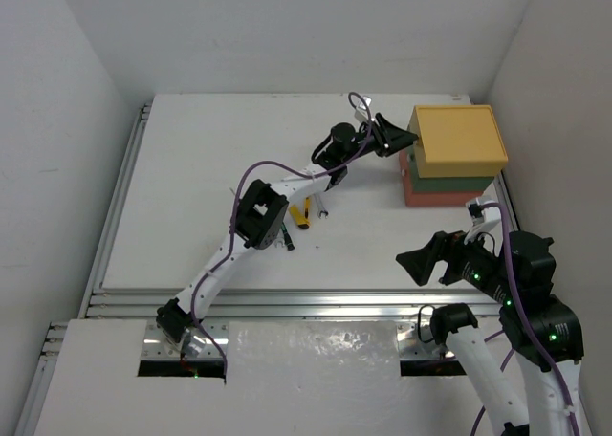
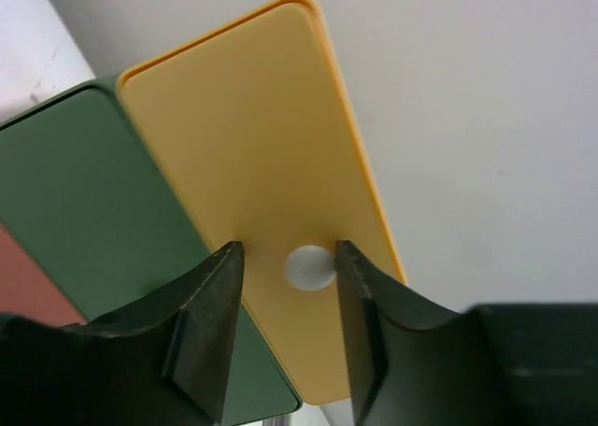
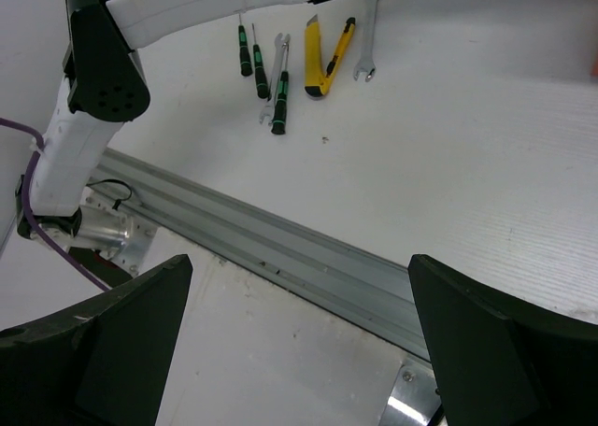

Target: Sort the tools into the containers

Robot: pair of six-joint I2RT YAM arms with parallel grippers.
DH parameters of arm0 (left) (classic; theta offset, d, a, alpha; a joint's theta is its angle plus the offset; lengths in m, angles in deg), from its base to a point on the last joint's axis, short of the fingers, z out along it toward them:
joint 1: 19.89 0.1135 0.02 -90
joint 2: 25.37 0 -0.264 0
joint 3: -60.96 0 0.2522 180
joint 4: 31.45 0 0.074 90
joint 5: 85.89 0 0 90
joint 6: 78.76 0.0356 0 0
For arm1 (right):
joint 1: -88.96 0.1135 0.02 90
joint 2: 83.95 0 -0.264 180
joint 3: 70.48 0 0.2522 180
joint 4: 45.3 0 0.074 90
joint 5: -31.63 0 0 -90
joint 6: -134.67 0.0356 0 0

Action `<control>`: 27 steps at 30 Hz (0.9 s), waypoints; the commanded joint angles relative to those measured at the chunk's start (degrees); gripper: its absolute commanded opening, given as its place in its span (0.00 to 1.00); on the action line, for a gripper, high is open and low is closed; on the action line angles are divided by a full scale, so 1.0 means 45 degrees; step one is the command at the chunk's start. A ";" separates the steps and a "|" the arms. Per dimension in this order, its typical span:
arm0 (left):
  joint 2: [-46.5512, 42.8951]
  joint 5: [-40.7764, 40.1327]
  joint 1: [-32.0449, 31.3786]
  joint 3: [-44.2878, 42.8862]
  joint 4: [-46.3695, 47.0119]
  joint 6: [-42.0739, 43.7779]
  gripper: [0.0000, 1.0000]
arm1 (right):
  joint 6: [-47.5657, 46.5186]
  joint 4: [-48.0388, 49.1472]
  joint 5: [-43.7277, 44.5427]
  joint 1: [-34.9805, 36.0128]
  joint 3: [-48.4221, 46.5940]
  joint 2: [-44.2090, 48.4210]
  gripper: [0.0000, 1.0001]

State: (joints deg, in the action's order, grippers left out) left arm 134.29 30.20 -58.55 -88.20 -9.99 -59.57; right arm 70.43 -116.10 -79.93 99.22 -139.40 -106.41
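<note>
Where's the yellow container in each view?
Top external: upper right, yellow container.
Left wrist: centre frame, just beyond the closing left gripper.
Right wrist: not in it.
Landmark: left arm, also at upper left in the right wrist view; its gripper is at the container.

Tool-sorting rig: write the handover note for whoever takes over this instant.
Left gripper: closing, holding nothing, fingers either side of a white spot on the end face of the yellow container.
Right gripper: open, holding nothing, above the near right of the table.
The tools lie together on the table beside the left arm.
Stack at far right: yellow container on green container on red container.
Done: no tool is held.
Left: all the sorting.
</note>
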 commanded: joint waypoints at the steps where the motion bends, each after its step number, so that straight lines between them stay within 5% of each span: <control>1: -0.0499 0.0219 -0.0316 0.0185 0.0571 0.0247 0.40 | 0.0155 0.0565 -0.0228 -0.0015 0.0011 0.0049 0.99; 11: -0.0557 0.0452 -0.0316 0.0145 0.1097 -0.0143 0.19 | 0.0096 0.0565 -0.0130 -0.0034 0.0050 0.0049 0.99; 16: -0.1044 0.0687 -0.0258 0.1003 0.1450 -0.0243 0.00 | 0.0077 0.0624 -0.0150 -0.0015 0.0108 0.0049 0.99; 27: -0.2723 0.1117 0.0737 0.3190 0.2055 -0.0184 0.00 | 0.0116 0.0682 -0.0189 -0.0015 0.0167 0.0010 0.99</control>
State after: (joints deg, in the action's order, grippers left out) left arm 127.62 32.80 -57.35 -76.02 -3.15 -61.16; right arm 70.43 -115.57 -79.93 99.22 -138.98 -106.41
